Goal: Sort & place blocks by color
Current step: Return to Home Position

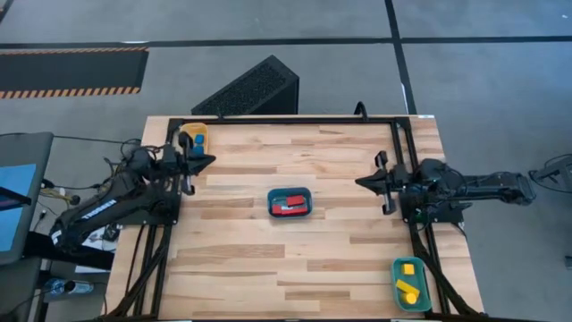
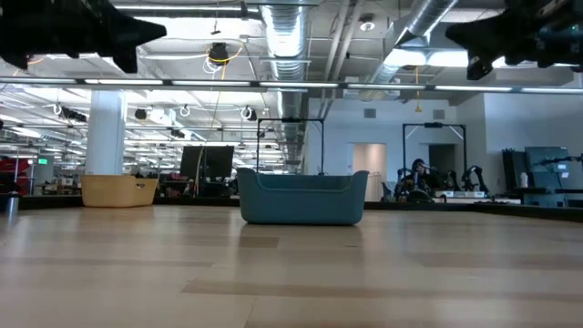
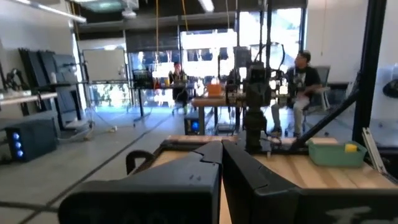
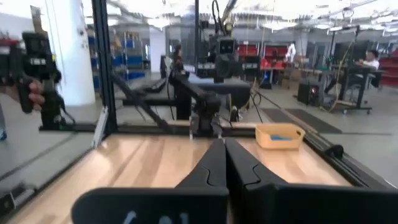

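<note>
- Hovering over the table's (image 1: pixel 268 259) left edge: left gripper (image 1: pixel 207 162), fingers pressed together, nothing held.
- Right gripper (image 1: pixel 361 182), at the right side, fingers likewise together and empty (both point toward the middle).
- Red blocks (image 1: pixel 290 204) in the central teal tray (image 1: pixel 290 190).
- Blue blocks (image 1: pixel 196 140) in the yellow-orange tray (image 1: pixel 194 127), just beside the left gripper.
- Yellow blocks (image 1: pixel 408 268) in the corner teal tray (image 1: pixel 397 279).

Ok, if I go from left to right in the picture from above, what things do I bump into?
First the left gripper → teal tray with red blocks → right gripper → green tray with yellow blocks. The yellow-orange tray overlaps the left gripper, so it's left out.
</note>
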